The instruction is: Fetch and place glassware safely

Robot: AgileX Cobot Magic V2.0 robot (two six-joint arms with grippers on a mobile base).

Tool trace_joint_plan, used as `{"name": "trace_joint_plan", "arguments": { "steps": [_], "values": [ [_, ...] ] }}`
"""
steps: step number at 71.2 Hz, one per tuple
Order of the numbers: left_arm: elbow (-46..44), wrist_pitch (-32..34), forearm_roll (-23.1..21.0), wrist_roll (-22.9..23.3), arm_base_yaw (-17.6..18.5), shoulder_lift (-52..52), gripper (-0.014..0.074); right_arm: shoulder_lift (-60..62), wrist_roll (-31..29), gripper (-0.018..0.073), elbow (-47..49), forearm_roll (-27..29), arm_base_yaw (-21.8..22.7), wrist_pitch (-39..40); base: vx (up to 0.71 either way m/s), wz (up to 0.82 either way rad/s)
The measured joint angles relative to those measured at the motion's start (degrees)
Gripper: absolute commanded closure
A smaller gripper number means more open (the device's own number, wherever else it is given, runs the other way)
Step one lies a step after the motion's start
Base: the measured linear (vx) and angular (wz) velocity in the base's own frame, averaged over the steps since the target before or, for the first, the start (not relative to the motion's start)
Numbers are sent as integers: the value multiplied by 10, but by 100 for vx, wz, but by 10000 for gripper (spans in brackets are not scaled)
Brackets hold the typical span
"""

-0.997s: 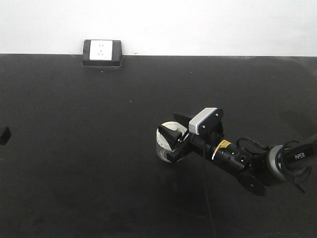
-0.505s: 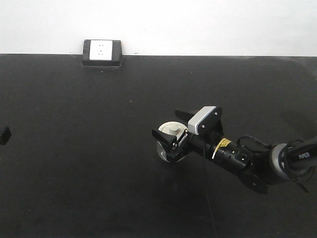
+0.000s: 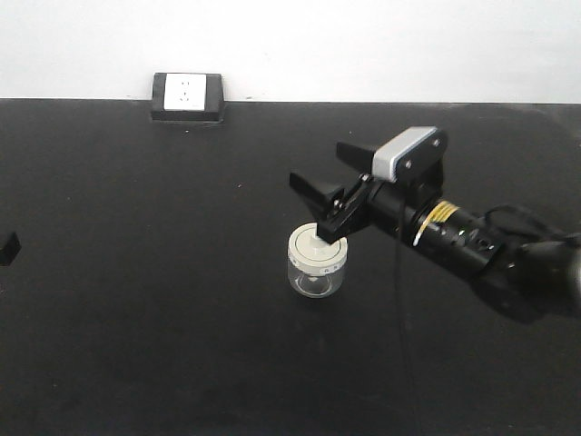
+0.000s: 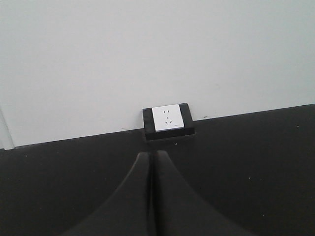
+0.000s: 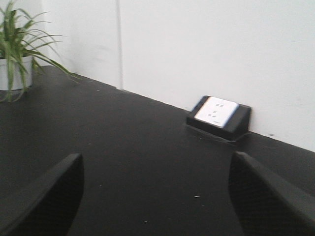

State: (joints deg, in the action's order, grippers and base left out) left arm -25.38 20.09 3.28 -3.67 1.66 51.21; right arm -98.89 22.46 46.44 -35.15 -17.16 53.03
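Observation:
The glassware, a squat clear jar (image 3: 317, 269) with a cream-white lid, stands upright on the black table (image 3: 136, 318). My right gripper (image 3: 318, 165) hangs open just above and behind the jar, holding nothing. In the right wrist view that same gripper (image 5: 157, 196) shows two widely spread fingers (image 5: 47, 196) over bare tabletop, and the jar is out of view. My left gripper (image 4: 151, 162) is shut with its fingers pressed together and nothing between them; it points toward the back wall.
A black box with a white socket face (image 3: 187, 95) sits against the back wall; it shows too in the left wrist view (image 4: 168, 120) and the right wrist view (image 5: 219, 115). A potted plant (image 5: 15, 54) stands far left. A small black object (image 3: 7, 247) pokes in at the table's left edge.
The right gripper opened and let go of the jar, then rose. The jar went from tilted in the jaws to standing upright on the table.

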Motion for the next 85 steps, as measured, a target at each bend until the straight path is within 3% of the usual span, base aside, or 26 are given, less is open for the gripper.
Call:
{"name": "trace_joint_plan", "arguments": {
  "steps": [12,27,36,56,85],
  "values": [
    [0,0,0,0,0,0,603,109,32,185,-1,1,0,-169,0,0],
    [0,0,0,0,0,0,603,242,41,575,-6,21,0,-366,0,0],
    [0,0,0,0,0,0,603,310,44,568,-11,34,0,-432,0,0],
    [0,0,0,0,0,0,603,455,44,563,-92,46,0,-476,0,0],
    [0,0,0,0,0,0,603,651,49,563,-162,52,0,-638,0,0]
  ]
}}
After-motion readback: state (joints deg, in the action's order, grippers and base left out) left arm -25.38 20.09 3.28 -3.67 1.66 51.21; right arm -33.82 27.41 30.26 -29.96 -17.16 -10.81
